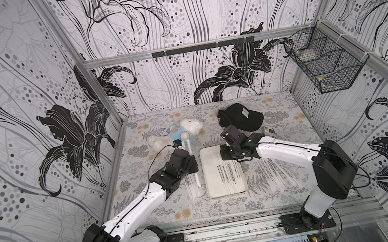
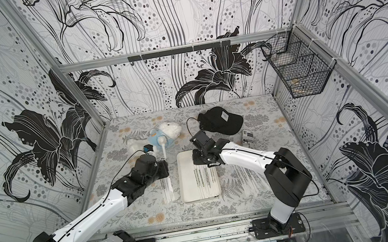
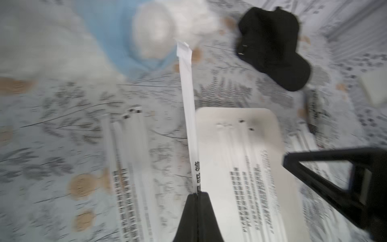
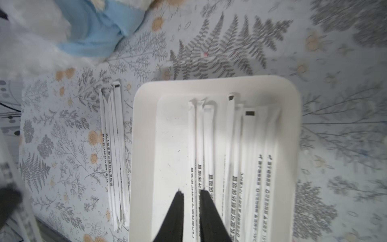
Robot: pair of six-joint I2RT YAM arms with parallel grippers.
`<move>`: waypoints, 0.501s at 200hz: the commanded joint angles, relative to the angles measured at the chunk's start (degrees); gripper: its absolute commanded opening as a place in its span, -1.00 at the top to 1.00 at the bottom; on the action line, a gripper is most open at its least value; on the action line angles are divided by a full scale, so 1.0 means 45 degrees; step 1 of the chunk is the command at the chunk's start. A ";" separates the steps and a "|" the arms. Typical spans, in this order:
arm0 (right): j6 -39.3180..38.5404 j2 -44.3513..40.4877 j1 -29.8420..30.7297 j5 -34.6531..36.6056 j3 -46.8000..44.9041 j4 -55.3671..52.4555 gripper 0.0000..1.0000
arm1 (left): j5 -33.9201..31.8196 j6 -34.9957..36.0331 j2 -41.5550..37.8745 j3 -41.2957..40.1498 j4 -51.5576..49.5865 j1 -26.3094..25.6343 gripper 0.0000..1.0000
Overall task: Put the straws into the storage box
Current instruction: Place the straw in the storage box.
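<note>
The storage box [image 1: 211,177] is a shallow white tray in the middle of the table, with several straws [image 1: 226,174] lying lengthwise in it. More straws lie on the cloth in a pile to its left [image 1: 193,189] and a pile to its right [image 1: 274,175]. My left gripper [image 3: 197,193] is shut on one straw [image 3: 187,104], raised beside the tray's left rim and pointing toward the plush toy. My right gripper [image 4: 191,191] hovers over the tray's far end [image 4: 144,146]. Its jaws stand slightly apart above straws [image 4: 198,136] that rest on the tray floor.
A white plush toy in a blue shirt [image 1: 185,131] and a black cap [image 1: 240,119] lie behind the tray. A short printed packet [image 1: 270,130] sits by the right arm. A black wire basket [image 1: 324,62] hangs on the right wall.
</note>
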 commanded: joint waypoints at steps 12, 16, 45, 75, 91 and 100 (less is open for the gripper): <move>-0.0519 -0.1177 -0.0838 0.0579 -0.0474 -0.0001 0.63 | 0.1630 -0.1812 0.1968 -0.0730 0.4998 -0.1350 0.98; -0.0549 -0.1285 -0.0902 0.0606 -0.0517 -0.0016 0.63 | 0.1603 -0.1922 0.2238 -0.0750 0.5171 -0.1412 0.99; -0.0617 -0.1664 -0.1034 0.0629 -0.0830 -0.0073 0.64 | 0.1658 -0.2196 0.3524 -0.1100 0.6421 -0.1459 1.00; -0.0465 -0.1725 -0.1034 0.0442 -0.1234 0.0101 0.64 | 0.1261 -0.2423 0.3726 -0.1638 0.6353 -0.1456 1.00; -0.0394 -0.1728 -0.1033 0.0379 -0.1401 0.0268 0.64 | 0.1122 -0.2804 0.3738 -0.2342 0.7056 -0.1442 1.00; -0.0384 -0.1670 -0.1034 0.0356 -0.1423 0.0330 0.64 | 0.1090 -0.2887 0.3888 -0.2564 0.7448 -0.1438 1.00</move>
